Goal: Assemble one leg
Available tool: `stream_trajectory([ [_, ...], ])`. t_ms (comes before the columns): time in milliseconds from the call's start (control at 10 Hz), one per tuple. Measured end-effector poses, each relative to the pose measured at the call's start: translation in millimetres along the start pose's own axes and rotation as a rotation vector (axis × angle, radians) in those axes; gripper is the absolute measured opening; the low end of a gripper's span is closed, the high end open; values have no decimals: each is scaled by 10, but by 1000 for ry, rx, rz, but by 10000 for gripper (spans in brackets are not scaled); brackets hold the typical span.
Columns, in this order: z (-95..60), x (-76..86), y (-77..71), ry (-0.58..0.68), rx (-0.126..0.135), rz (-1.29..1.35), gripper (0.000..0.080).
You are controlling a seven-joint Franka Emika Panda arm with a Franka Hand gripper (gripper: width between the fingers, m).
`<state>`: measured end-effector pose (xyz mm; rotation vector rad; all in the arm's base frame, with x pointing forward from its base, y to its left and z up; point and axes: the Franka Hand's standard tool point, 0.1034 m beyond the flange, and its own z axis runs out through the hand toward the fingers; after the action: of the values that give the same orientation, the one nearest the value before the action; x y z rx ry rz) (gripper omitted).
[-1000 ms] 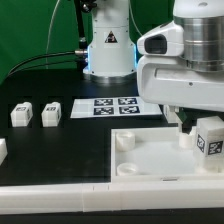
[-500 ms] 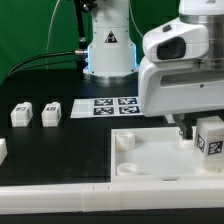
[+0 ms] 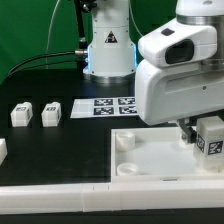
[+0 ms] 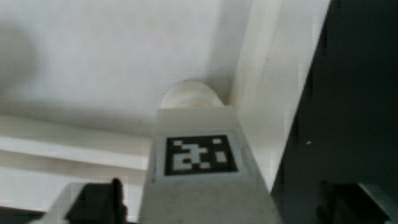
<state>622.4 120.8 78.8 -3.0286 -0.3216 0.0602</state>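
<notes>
The leg, a white post with a square tag, stands upright at the near corner of the big white panel, at the exterior view's right. My gripper reaches down around it. In the wrist view the leg runs between my two dark fingers, with a narrow gap on each side, so the jaws are open around it. The leg's foot is hidden against the panel.
Two more tagged legs lie at the exterior view's left, with another white part at the left edge. The marker board lies before the robot base. A corner socket shows on the panel. A long white bar lies along the front.
My hand's housing has turned in place. The leg stays in the same place on the panel's corner.
</notes>
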Motion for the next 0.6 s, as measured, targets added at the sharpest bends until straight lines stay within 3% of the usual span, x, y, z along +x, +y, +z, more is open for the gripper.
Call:
stream_trajectory([
  [100,0,0,0,0,0,0,361],
  [200,-1,0,13,0,-1,1,361],
  [300,-1,0,16,0,-1,2,294],
  [600,-1,-1,22,0,0,68,294],
])
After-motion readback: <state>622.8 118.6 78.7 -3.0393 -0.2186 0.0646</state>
